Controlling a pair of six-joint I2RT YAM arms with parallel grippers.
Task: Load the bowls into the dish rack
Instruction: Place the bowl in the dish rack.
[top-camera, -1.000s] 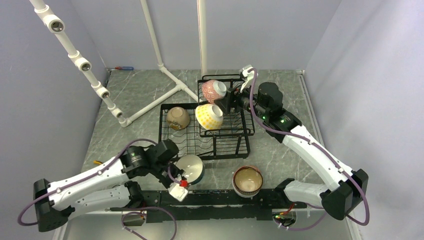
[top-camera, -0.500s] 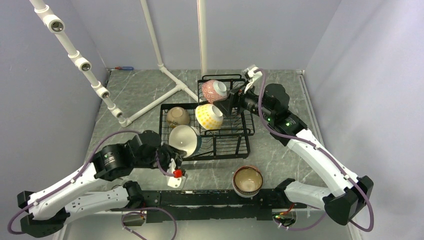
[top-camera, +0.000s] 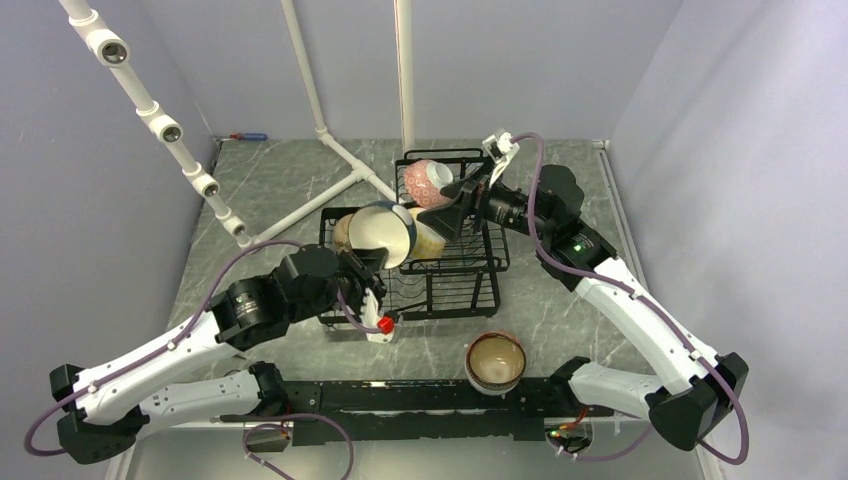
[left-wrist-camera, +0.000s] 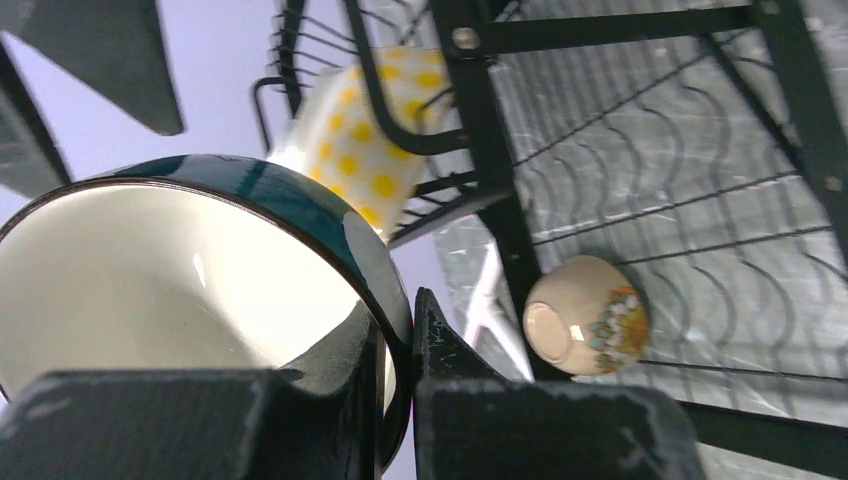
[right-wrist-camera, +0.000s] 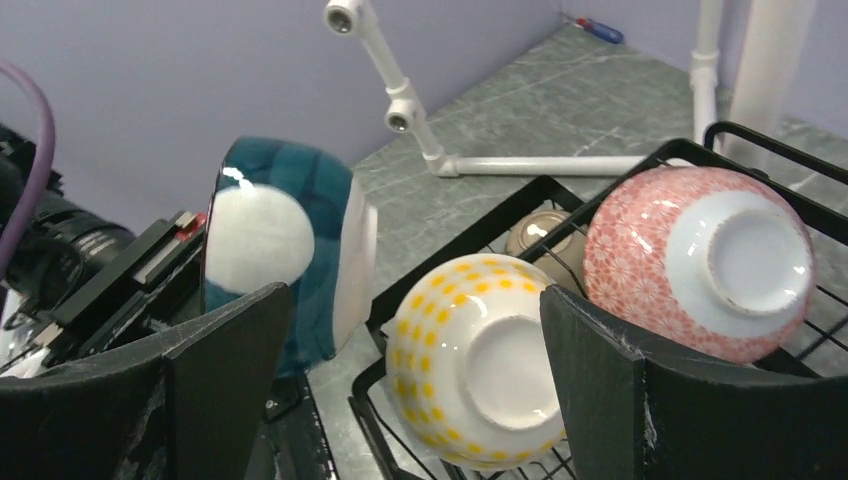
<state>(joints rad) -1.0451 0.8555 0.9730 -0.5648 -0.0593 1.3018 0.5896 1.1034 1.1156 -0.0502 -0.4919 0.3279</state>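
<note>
My left gripper (top-camera: 374, 266) is shut on the rim of a teal-and-white bowl (top-camera: 385, 232), held tilted on edge over the lower tray of the black dish rack (top-camera: 460, 288). In the left wrist view one finger is inside the bowl (left-wrist-camera: 180, 270) and one outside, gripper (left-wrist-camera: 400, 345). My right gripper (right-wrist-camera: 415, 310) stands open above the raised basket, its fingers wide on either side of the yellow-dotted bowl (right-wrist-camera: 480, 370) without touching it. A pink-patterned bowl (right-wrist-camera: 700, 260) lies beside it. A cream bowl (left-wrist-camera: 585, 325) lies upside down in the lower tray.
A brown-rimmed bowl (top-camera: 495, 360), stacked on others, stands on the table in front of the rack. The white pipe frame (top-camera: 300, 205) lies to the rack's back left, with a post (top-camera: 404, 70) behind the basket. A small red-and-blue tool (top-camera: 248, 135) lies at the far left.
My left arm has lifted the teal-and-white bowl off the table and carried it up over the rack's lower tray. My right gripper has opened wider and drawn back a little.
</note>
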